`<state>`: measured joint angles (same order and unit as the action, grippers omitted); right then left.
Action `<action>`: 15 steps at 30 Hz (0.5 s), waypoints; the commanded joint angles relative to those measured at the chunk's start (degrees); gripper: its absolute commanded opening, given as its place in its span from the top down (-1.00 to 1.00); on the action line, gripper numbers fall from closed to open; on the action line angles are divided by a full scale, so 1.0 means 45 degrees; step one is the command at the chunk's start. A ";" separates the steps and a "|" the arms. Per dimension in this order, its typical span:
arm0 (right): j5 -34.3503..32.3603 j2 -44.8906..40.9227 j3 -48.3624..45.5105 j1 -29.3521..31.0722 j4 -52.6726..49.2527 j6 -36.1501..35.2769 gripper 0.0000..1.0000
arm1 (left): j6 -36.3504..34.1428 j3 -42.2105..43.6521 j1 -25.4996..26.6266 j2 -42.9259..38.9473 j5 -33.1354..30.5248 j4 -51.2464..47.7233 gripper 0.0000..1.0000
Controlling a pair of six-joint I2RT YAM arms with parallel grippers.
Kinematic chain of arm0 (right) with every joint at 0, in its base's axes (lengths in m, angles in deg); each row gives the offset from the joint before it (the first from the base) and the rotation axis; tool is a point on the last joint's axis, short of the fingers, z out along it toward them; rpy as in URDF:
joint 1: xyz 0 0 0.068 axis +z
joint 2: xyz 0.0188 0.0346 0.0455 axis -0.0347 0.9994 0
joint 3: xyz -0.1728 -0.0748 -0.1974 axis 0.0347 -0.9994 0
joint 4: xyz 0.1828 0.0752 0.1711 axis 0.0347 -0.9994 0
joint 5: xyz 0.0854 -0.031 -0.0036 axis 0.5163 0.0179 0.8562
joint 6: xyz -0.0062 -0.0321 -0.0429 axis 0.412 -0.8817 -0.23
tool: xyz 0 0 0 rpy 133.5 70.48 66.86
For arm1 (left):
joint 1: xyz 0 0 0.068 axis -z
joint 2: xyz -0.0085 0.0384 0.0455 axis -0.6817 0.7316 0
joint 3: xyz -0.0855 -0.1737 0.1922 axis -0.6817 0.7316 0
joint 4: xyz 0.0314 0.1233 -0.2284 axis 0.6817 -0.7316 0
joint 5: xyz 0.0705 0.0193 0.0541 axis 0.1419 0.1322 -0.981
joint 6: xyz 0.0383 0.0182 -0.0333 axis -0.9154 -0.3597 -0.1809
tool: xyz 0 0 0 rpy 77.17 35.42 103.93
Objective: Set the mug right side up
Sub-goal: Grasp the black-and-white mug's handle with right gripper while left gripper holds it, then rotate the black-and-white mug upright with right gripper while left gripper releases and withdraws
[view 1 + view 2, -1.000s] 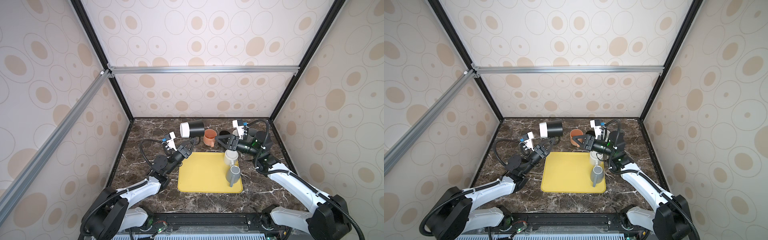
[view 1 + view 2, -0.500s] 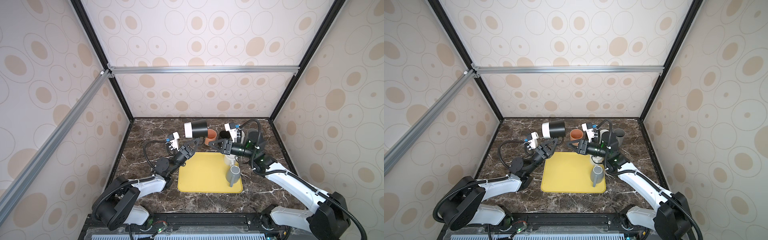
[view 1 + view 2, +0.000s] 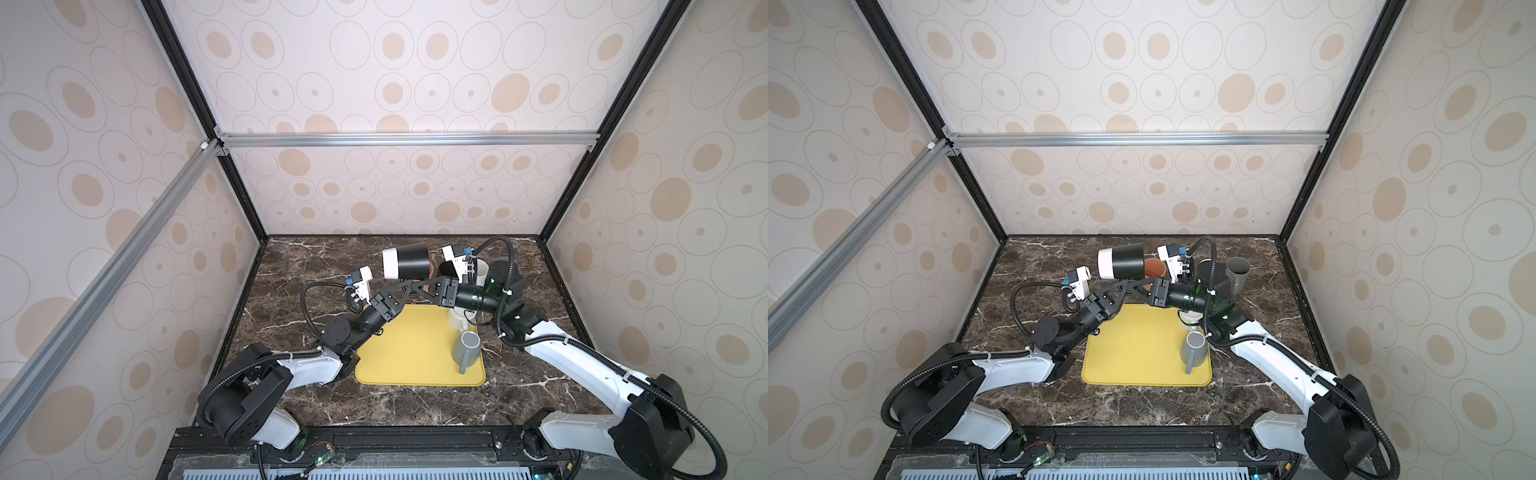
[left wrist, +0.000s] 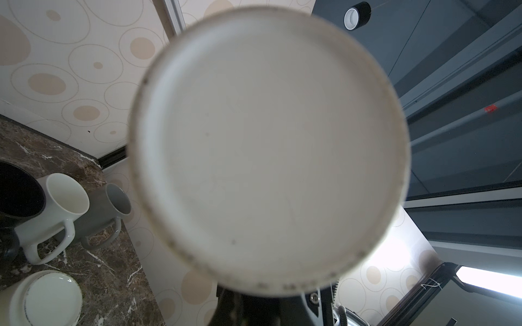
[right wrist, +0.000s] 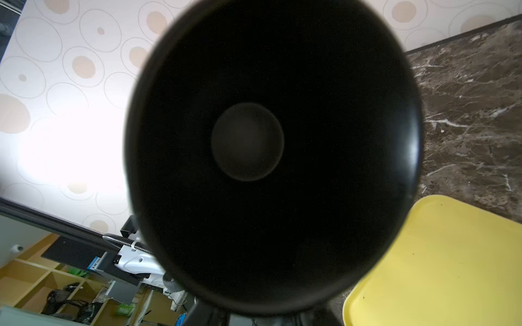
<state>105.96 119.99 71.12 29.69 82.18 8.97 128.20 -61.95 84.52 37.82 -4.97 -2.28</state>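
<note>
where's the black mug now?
Centre of both top views: black mug held on its side in the left claw, above the far edge of the yellow tray.

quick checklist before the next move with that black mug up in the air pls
1. Lift: ok, the black mug is clear of the table, lying sideways, white base toward the left arm and mouth toward the right arm.
2. Carrying grip: ok, the left hand is shut on the mug's handle and holds it up.
3. Second grip: cannot tell, the right hand reaches in from the mug's mouth side, but its contact is hidden.
4. Right side up: not ok, not yet done.
5. Landing spot: ok, the yellow tray has bare room beside the gray mug.
</note>
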 commanded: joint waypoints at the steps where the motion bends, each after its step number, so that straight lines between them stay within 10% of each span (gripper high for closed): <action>1: -0.0047 -0.0121 0.0369 0.0140 0.0604 0.0071 0.43 | 0.0107 -0.0764 0.0239 0.0054 0.0312 0.2744 1.00; 9: -0.0457 -0.0390 0.0362 0.0150 0.1031 0.0151 0.53 | 0.0743 -0.0627 0.0449 0.0781 0.0135 0.3984 1.00; 15: -0.0308 -0.0092 0.0701 0.0147 0.1127 0.0274 1.00 | 0.0647 -0.0633 0.0631 0.0942 0.0153 0.3985 1.00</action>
<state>103.55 119.67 71.18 29.34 81.98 10.08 131.74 -62.95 85.41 41.62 -7.98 2.07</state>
